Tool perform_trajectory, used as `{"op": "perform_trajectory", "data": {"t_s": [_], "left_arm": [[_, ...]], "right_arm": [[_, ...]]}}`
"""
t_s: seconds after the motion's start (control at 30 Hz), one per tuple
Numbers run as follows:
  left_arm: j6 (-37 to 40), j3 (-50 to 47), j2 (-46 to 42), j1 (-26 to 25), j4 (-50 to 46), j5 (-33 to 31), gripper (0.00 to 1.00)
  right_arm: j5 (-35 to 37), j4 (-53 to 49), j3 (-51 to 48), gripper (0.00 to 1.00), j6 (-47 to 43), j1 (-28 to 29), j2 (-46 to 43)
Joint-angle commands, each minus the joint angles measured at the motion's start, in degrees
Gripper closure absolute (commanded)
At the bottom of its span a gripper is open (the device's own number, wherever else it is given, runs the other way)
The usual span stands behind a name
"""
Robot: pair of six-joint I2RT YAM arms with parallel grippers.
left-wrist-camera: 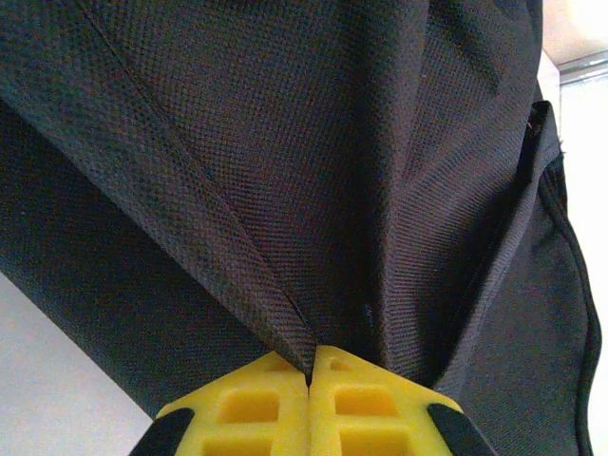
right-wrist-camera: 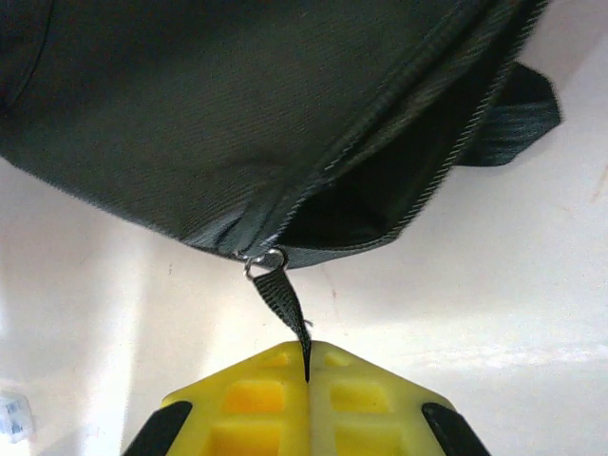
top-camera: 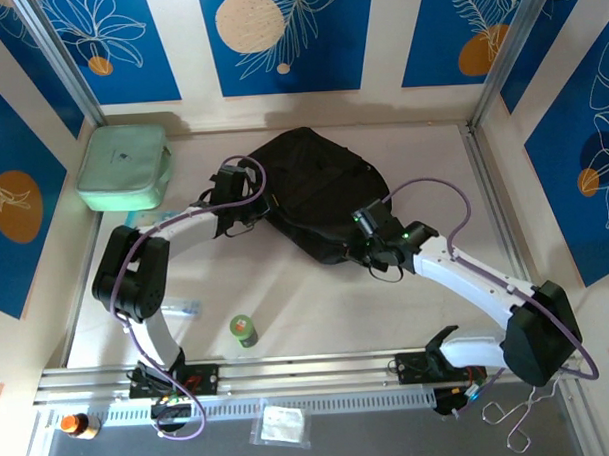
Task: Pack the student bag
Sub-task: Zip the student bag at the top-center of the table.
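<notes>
- At the middle of the surface [top-camera: 287,299], toward the back, the student bag [top-camera: 313,188] lies flat, well apart from the mint case [top-camera: 124,166] in the left corner.
- The left jaws are fully closed on a fold of cloth [left-wrist-camera: 275,313] at the bag's left side, probably to keep the bag from sliding.
- The right jaws are closed tight on the zipper strap [right-wrist-camera: 283,302] at the near right edge; the mouth [right-wrist-camera: 361,204] beside it gapes a little.
- Pulling against the left grip would likely widen this mouth for packing.
</notes>
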Motion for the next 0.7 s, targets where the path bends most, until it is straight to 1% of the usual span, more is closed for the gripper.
{"op": "perform_trajectory", "data": {"t_s": [0.0,0.27,0.37,0.43,0.5,0.57,0.67], "left_arm": [[1.1,1.1,1.8,0.7,1.3,-2.1,1.00],[2.1,1.8,3.0,0.8,0.4,-1.4,1.00],[2.7,2.4,3.8,0.8,-0.1,-0.4,1.00],[3.1,3.2,4.8,0.8,-0.6,1.0,1.00],[3.5,3.6,5.8,0.8,-1.1,2.3,1.00],[4.6,4.4,6.5,0.8,-2.7,2.4,1.00],[7.1,6.7,7.7,0.9,-6.0,2.2,1.00]], "right_arm": [[0.3,-2.9,-0.9,1.00,-2.0,-1.9,-1.8],[-1.0,-2.9,-1.6,1.00,-4.9,-7.3,-2.7],[-2.2,-2.2,-2.3,1.00,-5.7,-10.3,-2.6],[-6.4,0.0,-3.1,1.00,-7.3,-13.4,-2.1],[-12.6,2.0,-3.4,1.00,-9.5,-17.3,-0.7],[-13.5,1.8,-2.9,1.00,-10.9,-18.9,0.6],[-13.2,1.5,-2.3,1.00,-12.3,-19.3,1.2]]}}
